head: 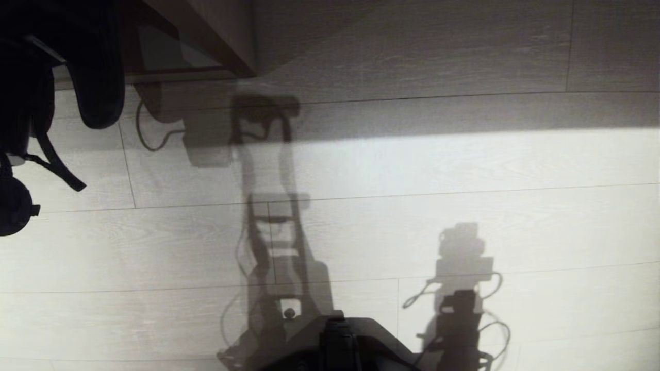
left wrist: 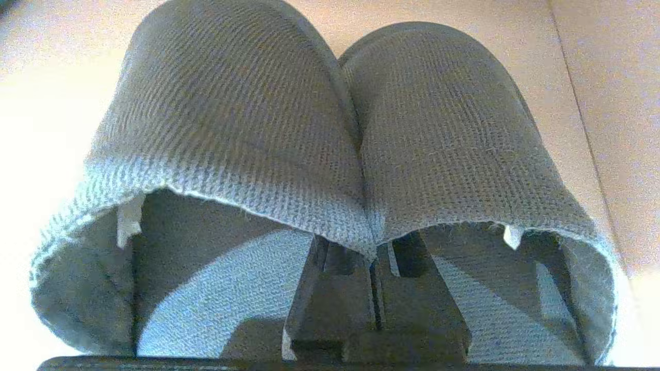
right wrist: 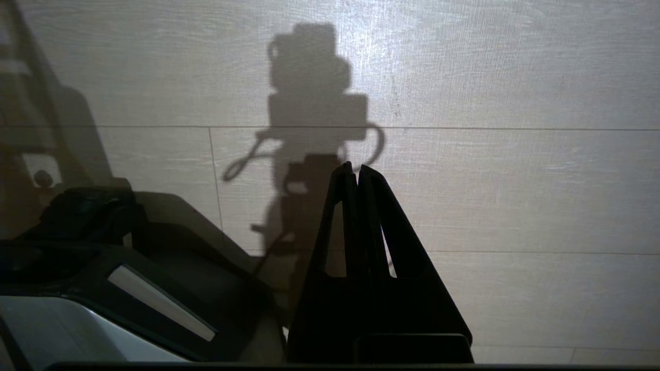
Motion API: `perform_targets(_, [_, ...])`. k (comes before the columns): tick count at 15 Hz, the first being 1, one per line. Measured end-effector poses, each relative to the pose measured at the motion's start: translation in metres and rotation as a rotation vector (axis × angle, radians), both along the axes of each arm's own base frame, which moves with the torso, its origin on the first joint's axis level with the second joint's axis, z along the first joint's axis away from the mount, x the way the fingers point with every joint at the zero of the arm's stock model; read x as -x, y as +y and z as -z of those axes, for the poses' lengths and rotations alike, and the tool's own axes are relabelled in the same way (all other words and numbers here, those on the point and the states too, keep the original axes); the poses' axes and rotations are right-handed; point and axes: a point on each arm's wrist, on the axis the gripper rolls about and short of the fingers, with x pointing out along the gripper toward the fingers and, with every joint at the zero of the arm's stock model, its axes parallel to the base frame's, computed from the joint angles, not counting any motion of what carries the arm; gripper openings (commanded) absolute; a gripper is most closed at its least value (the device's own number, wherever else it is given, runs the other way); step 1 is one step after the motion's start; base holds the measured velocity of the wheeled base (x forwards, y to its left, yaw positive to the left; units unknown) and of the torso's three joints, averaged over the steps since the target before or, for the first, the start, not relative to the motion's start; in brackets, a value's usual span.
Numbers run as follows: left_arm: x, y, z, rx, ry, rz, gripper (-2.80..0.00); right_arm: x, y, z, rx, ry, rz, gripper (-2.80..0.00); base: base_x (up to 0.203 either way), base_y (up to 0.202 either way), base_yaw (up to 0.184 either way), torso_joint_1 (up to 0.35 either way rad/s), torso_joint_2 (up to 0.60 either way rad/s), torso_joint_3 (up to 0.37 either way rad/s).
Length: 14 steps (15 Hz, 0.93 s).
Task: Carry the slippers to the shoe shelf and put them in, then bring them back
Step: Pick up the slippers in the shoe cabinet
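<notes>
The slippers (left wrist: pixel 232 118) are a pair of grey-black woven fabric, side by side with their toes pointing away from the wrist camera. My left gripper (left wrist: pixel 372 252) is shut on the inner edges where the two uppers meet, and the pair hangs above the pale floor. In the head view they show as a dark rounded shape (head: pixel 95 67) at the top left, above my dark left arm (head: pixel 20 103). My right gripper (right wrist: pixel 356 170) is shut and empty, low beside my base. I cannot tell whether the wood furniture (head: pixel 206 41) at the top is the shoe shelf.
That furniture has a dark brown edge and its corner juts out over the floor at the top left. Pale wood-plank floor (head: pixel 464 165) fills the rest of the head view, crossed by my own shadows. My dark base (head: pixel 335 340) is at the bottom centre.
</notes>
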Motion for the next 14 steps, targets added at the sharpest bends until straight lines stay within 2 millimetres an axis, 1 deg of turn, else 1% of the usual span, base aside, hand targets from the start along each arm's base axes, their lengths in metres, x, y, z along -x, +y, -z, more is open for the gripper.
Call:
perform_targets(4, [0.036, -0.007, 0.025, -0.034, 0.19, 0.053, -2.8, 0.0, 0.0, 0.0, 0.0, 0.0, 0.0, -2.8, 0.0, 0.0, 0.0, 0.0, 0.0, 0.0])
perform_targets(7, [0.066, -0.008, 0.043, -0.034, 0.333, 0.067, -2.8, 0.0, 0.0, 0.0, 0.0, 0.0, 0.0, -2.8, 0.0, 0.0, 0.0, 0.0, 0.0, 0.0])
perform_targets(10, [0.108, -0.006, 0.058, -0.064, 0.396, 0.072, -2.8, 0.0, 0.0, 0.0, 0.0, 0.0, 0.0, -2.8, 0.0, 0.0, 0.0, 0.0, 0.0, 0.0])
perform_targets(14, [0.17, -0.017, 0.075, -0.097, 0.372, 0.039, -2.8, 0.0, 0.0, 0.0, 0.0, 0.0, 0.0, -2.8, 0.0, 0.0, 0.0, 0.0, 0.0, 0.0])
